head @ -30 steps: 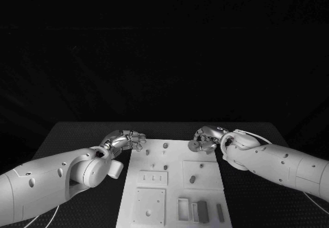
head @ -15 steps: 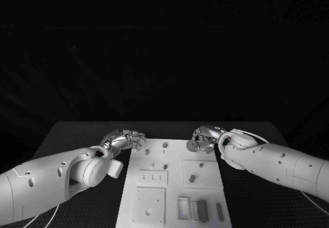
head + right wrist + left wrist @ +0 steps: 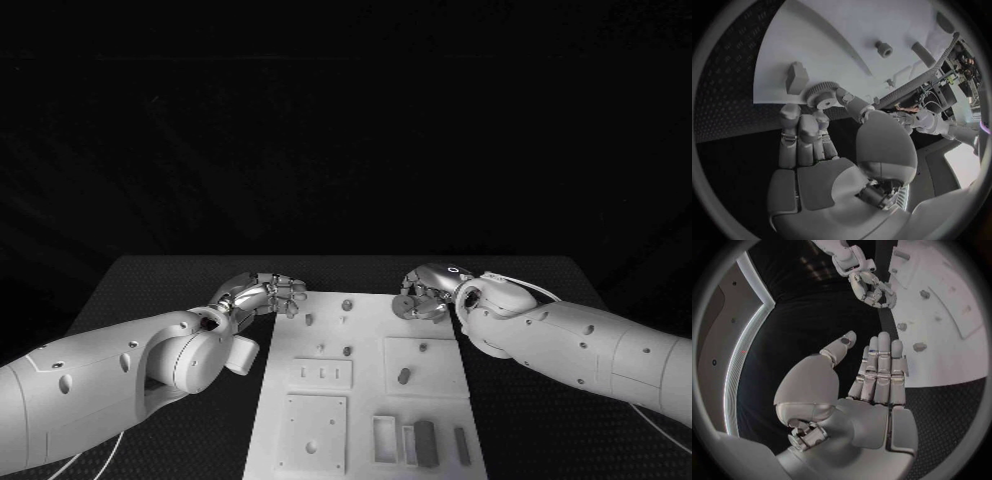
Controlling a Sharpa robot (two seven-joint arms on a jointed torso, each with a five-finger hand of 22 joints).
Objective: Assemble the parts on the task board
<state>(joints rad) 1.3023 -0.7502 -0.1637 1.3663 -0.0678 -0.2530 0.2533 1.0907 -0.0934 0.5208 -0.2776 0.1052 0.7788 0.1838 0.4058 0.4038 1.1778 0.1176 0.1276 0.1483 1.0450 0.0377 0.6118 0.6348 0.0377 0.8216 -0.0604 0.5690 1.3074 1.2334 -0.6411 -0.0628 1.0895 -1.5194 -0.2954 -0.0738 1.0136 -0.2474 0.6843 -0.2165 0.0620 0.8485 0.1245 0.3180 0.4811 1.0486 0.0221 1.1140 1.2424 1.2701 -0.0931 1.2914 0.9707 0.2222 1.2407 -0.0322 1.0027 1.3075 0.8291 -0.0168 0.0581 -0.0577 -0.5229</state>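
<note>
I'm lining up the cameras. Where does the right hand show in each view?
Head view: right hand at the far right corner of the board.
Left wrist view: opposite the left hand, just off the board's edge.
Right wrist view: in the middle, pinching a gear over the board's corner.
Shared landmark: the white board.

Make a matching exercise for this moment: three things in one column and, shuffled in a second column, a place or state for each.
1. left silver hand
2. small grey toothed gear wheel
3. dark rectangular block

A. lies near the white task board's near edge
B. fingers straight, holding nothing
C. pinched at the right silver hand's fingertips

Pairs: 1-B, 2-C, 3-A.
</note>
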